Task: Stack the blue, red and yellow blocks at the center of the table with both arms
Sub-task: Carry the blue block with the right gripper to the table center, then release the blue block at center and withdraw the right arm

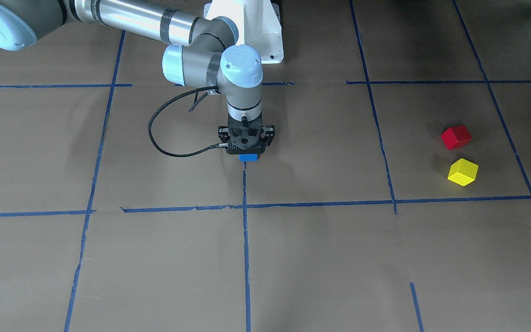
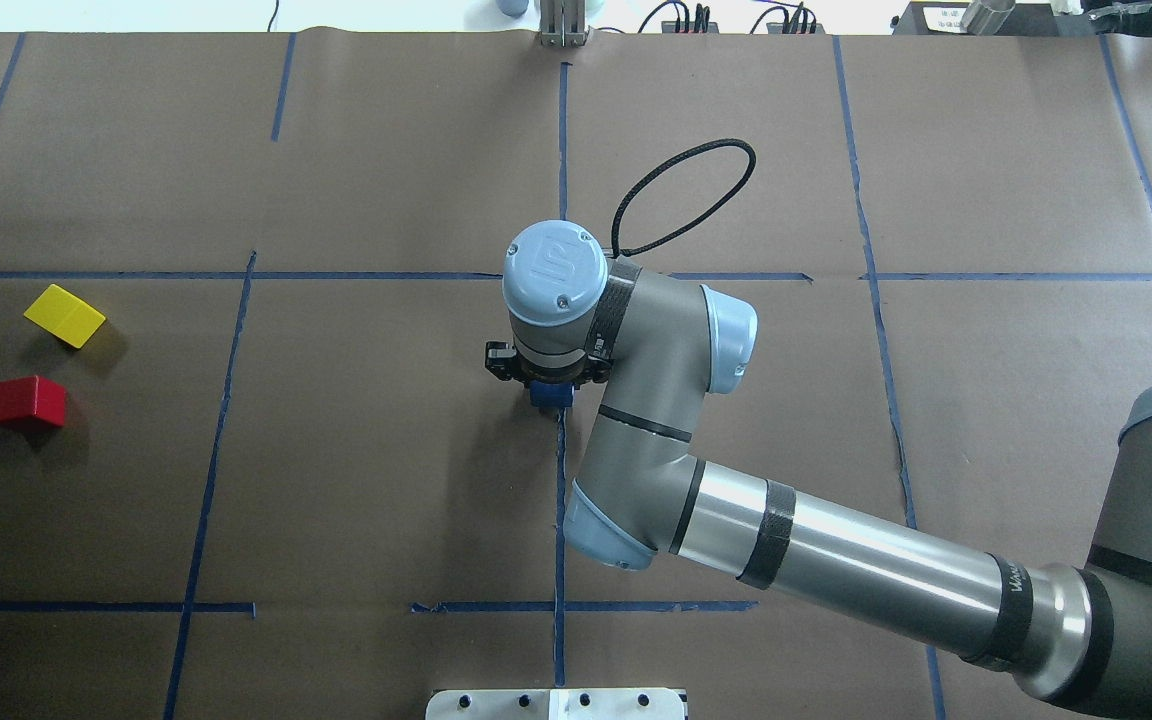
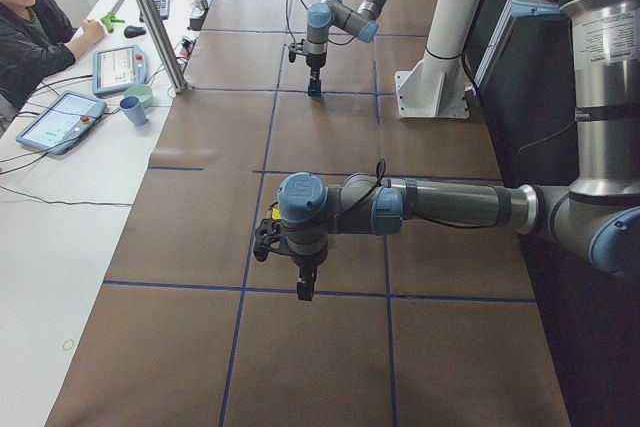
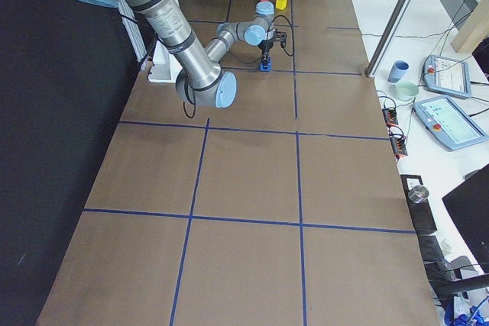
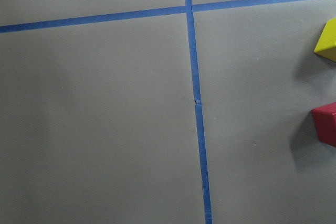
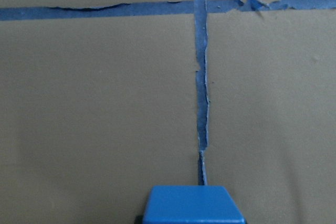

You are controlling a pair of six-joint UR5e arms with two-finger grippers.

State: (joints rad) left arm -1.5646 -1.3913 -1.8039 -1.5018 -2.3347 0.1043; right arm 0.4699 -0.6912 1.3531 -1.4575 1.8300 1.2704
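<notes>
The blue block (image 1: pixel 248 157) sits at the table's center on a blue tape line, and also shows in the overhead view (image 2: pixel 550 397) and low in the right wrist view (image 6: pixel 189 205). My right gripper (image 1: pixel 246 155) stands straight down over it, opening around the blue block at table level. The red block (image 1: pixel 456 137) and yellow block (image 1: pixel 463 172) lie side by side, apart, on my left side of the table. My left gripper (image 3: pixel 303 290) shows only in the exterior left view, hanging above the table near these two blocks. I cannot tell if it is open.
Blue tape lines (image 2: pixel 558 520) divide the brown table into squares. The white robot base (image 1: pixel 247 32) stands at the table's edge behind the right gripper. A side table with tablets (image 3: pixel 55 119), a cup and a seated operator (image 3: pixel 30 32) lies beyond the far edge.
</notes>
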